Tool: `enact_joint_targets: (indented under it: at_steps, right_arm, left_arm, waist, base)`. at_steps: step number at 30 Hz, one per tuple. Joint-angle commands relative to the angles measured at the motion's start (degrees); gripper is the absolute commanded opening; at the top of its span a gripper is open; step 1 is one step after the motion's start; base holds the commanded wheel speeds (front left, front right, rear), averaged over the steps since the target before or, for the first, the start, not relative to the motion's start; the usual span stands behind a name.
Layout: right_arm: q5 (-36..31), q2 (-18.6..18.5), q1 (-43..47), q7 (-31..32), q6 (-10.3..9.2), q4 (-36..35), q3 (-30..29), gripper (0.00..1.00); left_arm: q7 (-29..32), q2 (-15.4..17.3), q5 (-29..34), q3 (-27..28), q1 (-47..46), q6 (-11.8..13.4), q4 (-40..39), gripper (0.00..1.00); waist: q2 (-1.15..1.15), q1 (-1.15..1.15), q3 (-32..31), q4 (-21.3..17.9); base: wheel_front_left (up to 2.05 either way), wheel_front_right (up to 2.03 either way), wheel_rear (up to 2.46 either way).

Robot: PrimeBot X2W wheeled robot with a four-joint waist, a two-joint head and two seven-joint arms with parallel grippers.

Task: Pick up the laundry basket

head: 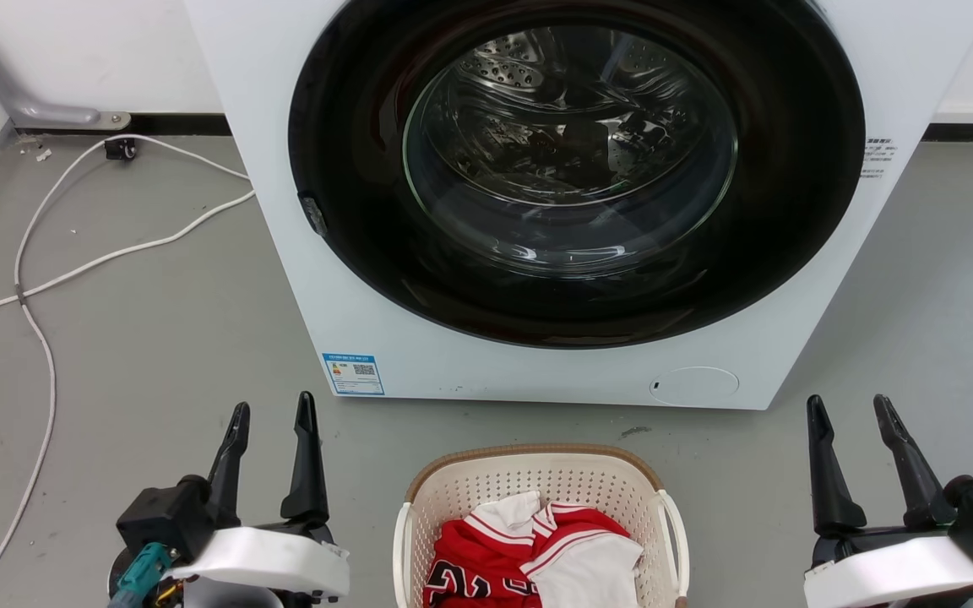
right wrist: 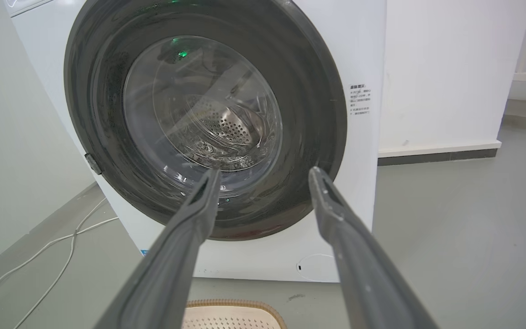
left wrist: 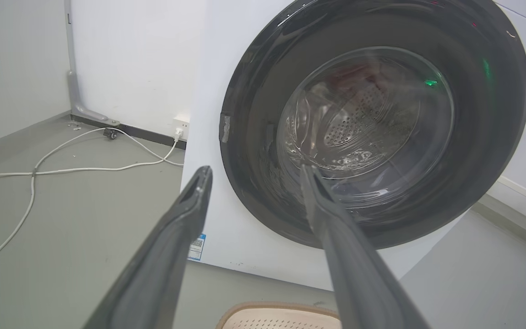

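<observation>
Head view: both pincers, left pincer and right pincer, spread empty beside the laundry basket; reaching its side handles seems next

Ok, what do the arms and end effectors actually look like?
The left end effector and right end effector match: two long, black, tapering fingers on a black block, with a glossy white curved wrist shell behind it. A teal connector sits by the left wrist.
</observation>
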Motion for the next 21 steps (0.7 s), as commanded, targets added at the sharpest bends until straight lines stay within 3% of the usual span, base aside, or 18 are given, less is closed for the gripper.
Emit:
enact_joint_targets:
  at_steps: [1,13,21]
  right_arm:
    - [-1.25,-0.19,0.38,-0.50,-0.02,-0.86,-0.01,1.00]
    - [-7.64,-0.19,1.13,-2.01,-0.02,-2.10,0.38,1.00]
    - [-10.88,-0.19,1.93,-2.92,-0.02,-3.55,0.67,1.00]
  left_arm:
    - [-0.44,0.15,1.53,-0.24,0.20,0.24,-0.71,1.00]
    - [-1.94,0.17,6.95,-0.84,0.59,-0.05,-0.57,1.00]
    - [-2.87,0.16,11.17,-2.26,0.19,1.59,-0.35,1.00]
  waist:
    - [0.00,0.00,0.01,0.01]
    - [0.00,0.00,0.12,0.05]
    - [0.00,0.00,0.12,0.00]
  base:
    - [0.00,0.00,0.00]
    - [0.00,0.00,0.00]
    - [0.00,0.00,0.00]
